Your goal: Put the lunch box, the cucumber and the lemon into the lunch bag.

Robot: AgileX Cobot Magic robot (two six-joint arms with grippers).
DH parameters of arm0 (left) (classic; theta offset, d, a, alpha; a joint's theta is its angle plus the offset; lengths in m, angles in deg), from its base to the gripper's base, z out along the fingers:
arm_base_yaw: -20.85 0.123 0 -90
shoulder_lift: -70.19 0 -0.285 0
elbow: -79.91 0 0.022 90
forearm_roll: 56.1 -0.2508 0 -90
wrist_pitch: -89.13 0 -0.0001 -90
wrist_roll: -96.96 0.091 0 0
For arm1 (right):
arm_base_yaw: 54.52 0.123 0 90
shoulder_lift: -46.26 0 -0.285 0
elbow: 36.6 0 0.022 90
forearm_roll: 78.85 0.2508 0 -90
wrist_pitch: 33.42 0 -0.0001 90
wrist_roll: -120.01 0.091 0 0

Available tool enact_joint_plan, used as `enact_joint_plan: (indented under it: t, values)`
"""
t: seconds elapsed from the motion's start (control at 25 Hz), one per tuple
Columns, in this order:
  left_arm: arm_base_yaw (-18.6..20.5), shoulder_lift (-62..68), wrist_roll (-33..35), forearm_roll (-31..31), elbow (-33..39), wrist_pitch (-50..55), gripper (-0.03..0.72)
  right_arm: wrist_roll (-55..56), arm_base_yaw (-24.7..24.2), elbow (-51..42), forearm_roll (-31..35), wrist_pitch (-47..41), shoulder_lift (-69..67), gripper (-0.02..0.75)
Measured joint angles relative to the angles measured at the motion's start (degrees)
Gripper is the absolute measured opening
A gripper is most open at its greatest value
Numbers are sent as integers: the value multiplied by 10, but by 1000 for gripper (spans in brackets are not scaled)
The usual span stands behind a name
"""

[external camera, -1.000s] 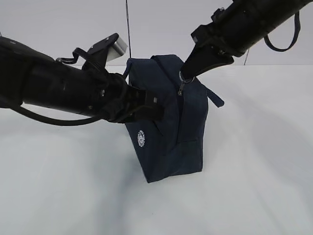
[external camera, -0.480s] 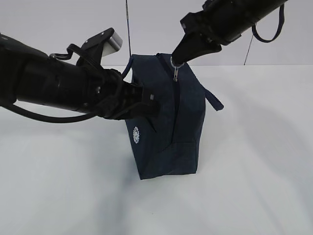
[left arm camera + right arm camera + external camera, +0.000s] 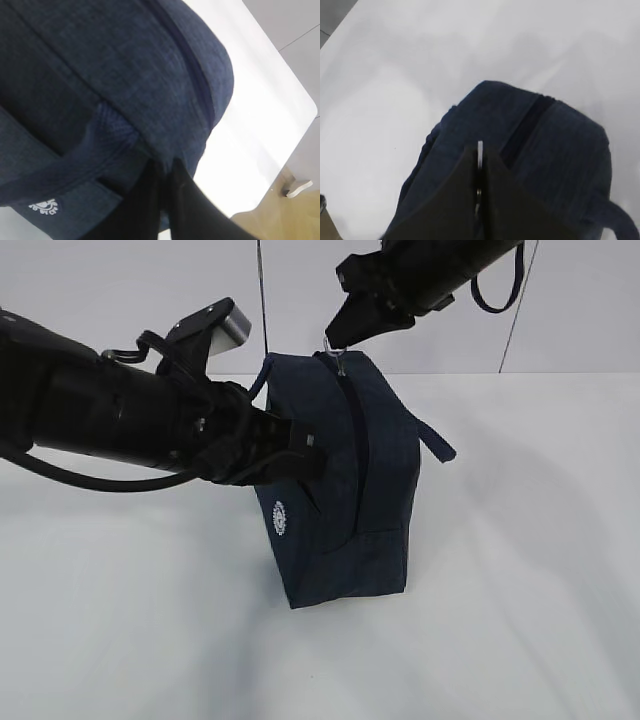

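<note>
Standing upright on table: lunch bag. Pinching bag fabric: left gripper. Clamping zipper ring pull: right gripper. Remaining: zipping the bag shut; none of the 3 items visible.

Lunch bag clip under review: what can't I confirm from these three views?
- Lunch bag contents: its fabric walls hide the inside in every view.
- Lunch box, cucumber, lemon: in no view, so whether they are packed is unknown.
- Left tool: pinches the bag's fabric; the exterior view hides its tips behind the arm.
- Right tool: shut on the metal ring pull; the ring's upper part is hidden between the fingers.
</note>
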Motion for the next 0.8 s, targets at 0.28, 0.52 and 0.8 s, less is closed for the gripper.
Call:
enact_joint_plan:
  t: [0.28, 0.52, 0.8]
  values:
    - [0, 0, 0, -7, 0, 5, -6, 31, 0, 115, -17, 0, -78, 0]
    - [0, 0, 0, -18, 0, 6, -6, 52, 0, 183, -30, -1, -136, 0]
    - [0, 0, 0, -38, 0, 6, -6, 64, 0, 240, -30, 15, -185, 0]
